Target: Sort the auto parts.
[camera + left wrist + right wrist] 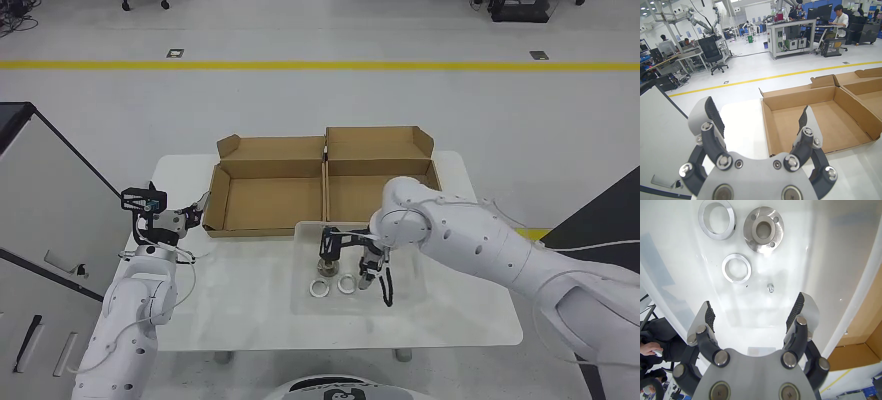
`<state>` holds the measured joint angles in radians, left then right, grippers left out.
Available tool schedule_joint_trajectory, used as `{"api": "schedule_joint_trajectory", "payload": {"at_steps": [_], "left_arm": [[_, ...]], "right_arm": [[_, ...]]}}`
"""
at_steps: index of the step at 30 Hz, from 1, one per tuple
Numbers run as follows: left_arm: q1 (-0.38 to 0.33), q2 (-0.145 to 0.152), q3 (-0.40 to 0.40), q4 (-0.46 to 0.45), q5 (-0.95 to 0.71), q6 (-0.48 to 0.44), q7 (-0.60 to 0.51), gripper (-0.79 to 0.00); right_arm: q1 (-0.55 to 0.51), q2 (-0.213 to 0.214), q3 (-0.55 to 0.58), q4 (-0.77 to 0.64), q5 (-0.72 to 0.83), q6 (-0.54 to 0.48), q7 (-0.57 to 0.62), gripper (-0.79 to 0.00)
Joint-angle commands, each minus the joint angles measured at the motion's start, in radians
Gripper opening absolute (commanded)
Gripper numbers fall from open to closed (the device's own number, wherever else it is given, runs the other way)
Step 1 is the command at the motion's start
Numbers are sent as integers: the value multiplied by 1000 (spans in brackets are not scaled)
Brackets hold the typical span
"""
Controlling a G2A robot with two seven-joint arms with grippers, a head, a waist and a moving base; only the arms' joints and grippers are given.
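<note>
A white tray (304, 240) holds the metal parts: a flanged hub (763, 229), a large ring (717, 219), a smaller ring (736, 268) and a tiny bolt (770, 288). In the top view the hub (327, 266) and two rings (319, 289) (346, 284) lie in the tray's front half. My right gripper (755, 302) (375, 280) hangs open just above the tray floor, close to the bolt, holding nothing. My left gripper (759, 106) (192, 215) is open and empty at the table's left side, pointing at the left cardboard box (810, 123).
Two open cardboard boxes stand side by side behind the tray, the left box (270, 205) empty and the right box (350, 200) (866, 91) with a small metal part in it. The white table (240, 290) has free room in front of the left box. A grey panel (50, 210) stands off the table's left.
</note>
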<state>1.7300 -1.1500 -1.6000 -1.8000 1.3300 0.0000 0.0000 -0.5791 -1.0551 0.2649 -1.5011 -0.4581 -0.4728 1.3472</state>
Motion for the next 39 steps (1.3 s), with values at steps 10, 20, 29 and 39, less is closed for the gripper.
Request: {"api": "schedule_joint_trajectory", "payload": {"at_steps": [10,20,29,39], "left_arm": [[0,0,0,0,0,0,0,0],[0,0,0,0,0,0,0,0],[0,0,0,0,0,0,0,0],[0,0,0,0,0,0,0,0]], "right_arm": [[18,-30,-45,56,-10,-19,-19,-320],[13,-50,-50,57,-95,-1,-35,-400],[1,-66,-51,66,-163,28,-41,-434],[-11,-81,-40,102,-184,28,-49,-453]]}}
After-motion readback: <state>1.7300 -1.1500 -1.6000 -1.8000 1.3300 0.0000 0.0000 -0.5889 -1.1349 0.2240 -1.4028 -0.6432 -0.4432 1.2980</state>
